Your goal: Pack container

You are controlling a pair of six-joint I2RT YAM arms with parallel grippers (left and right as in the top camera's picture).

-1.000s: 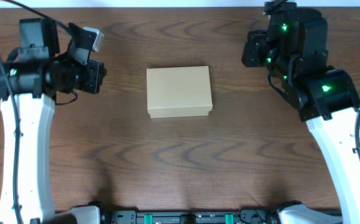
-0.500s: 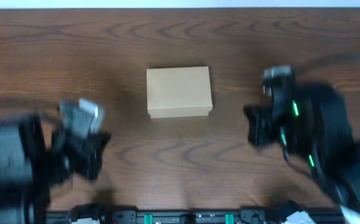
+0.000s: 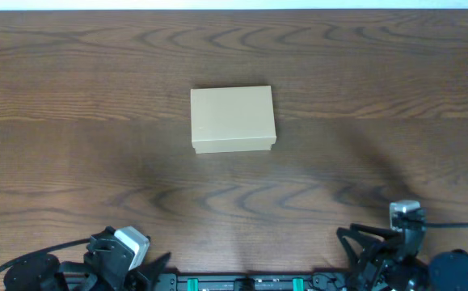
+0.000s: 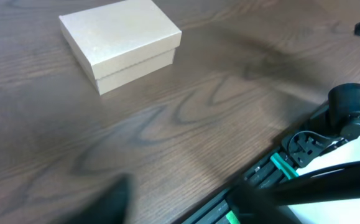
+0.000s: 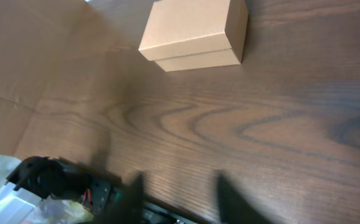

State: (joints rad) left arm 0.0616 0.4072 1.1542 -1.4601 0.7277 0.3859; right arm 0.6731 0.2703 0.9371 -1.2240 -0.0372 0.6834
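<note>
The container [image 3: 232, 119] is a plain tan cardboard box lying with its lid closed on the dark wooden table [image 3: 363, 89]. It also shows at the upper left of the left wrist view [image 4: 120, 40] and at the top of the right wrist view [image 5: 195, 31]. Both arms are folded low at the table's near edge, the left arm [image 3: 120, 252] at the bottom left and the right arm [image 3: 395, 246] at the bottom right, far from the box. My left gripper [image 4: 183, 205] is blurred, its fingers apart and empty. My right gripper [image 5: 180, 199] is open over bare wood.
A black rail with green marks [image 3: 242, 283] runs along the near edge of the table between the two arm bases. The right arm's base and cables [image 4: 347, 118] show at the right of the left wrist view.
Both arms have swung from beside the box back to the near table edge. The box has not moved.
</note>
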